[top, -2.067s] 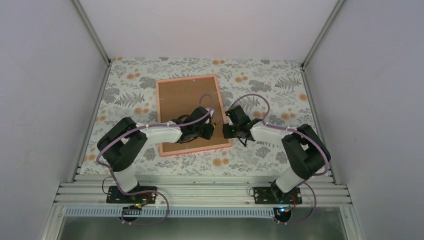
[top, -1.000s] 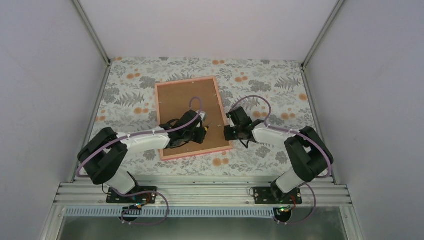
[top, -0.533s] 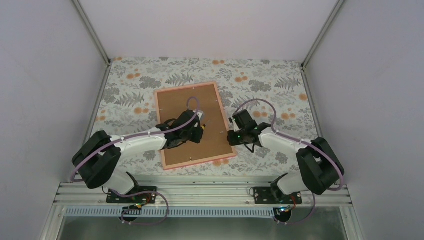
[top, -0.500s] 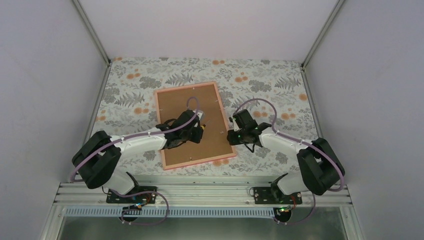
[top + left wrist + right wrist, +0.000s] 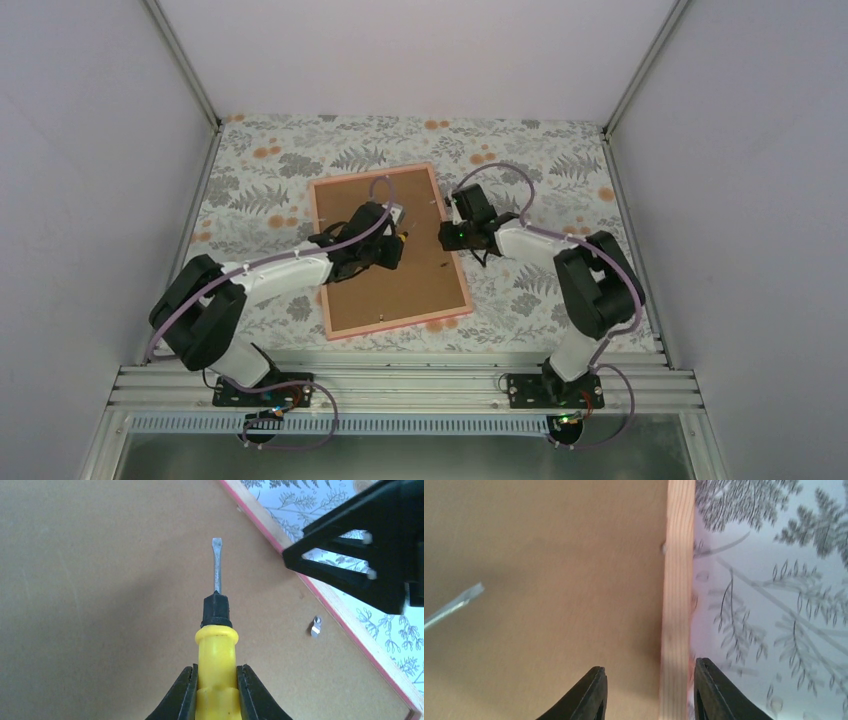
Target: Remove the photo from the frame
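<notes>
Left wrist view: the left tool (image 5: 216,685) grips a yellow-handled screwdriver (image 5: 216,645) above the brown board back (image 5: 100,580) of the pink-bordered frame (image 5: 400,323), which lies face-down on the table (image 5: 560,150), the photo hidden beneath. The right tool (image 5: 650,671) gapes astride its rail. Likely step: freeing the tabs. Next, the blade goes under the metal tab (image 5: 315,626).

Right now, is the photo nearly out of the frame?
Not yet. The frame lies face down, backing up. The left tool grips a yellow screwdriver over the backing; the right tool stands open astride the frame's edge. Left: a metal tab and the backing are still in place, the photo unseen.
</notes>
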{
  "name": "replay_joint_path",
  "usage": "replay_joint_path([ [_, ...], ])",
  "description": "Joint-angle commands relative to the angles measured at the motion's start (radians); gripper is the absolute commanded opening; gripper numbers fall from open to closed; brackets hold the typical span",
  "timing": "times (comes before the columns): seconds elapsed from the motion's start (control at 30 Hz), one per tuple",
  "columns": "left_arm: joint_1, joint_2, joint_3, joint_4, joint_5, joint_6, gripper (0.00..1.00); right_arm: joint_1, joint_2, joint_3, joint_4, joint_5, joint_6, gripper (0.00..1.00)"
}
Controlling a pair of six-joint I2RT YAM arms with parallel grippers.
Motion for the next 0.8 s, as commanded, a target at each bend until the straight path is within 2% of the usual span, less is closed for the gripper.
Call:
replay_joint_path([
  [0.0, 0.030, 0.055, 0.071, 0.028, 0.048, 0.042, 0.02, -0.036, 0.077, 0.083, 0.063, 0.027, -0.023, 0.36],
  [0.23, 0.067, 0.156, 0.160, 0.029, 0.091, 0.075, 0.02, -0.065, 0.182, 0.165, 0.073, -0.021, -0.038, 0.32],
  [0.53, 0.084, 0.273, 0.257, 0.031, 0.126, 0.097, 0.02, -0.076, 0.235, 0.180, 0.076, -0.043, -0.043, 0.25],
  [0.77, 0.084, 0.316, 0.293, 0.033, 0.150, 0.101, 0.02, -0.077, 0.232, 0.158, 0.064, -0.070, -0.036, 0.10],
])
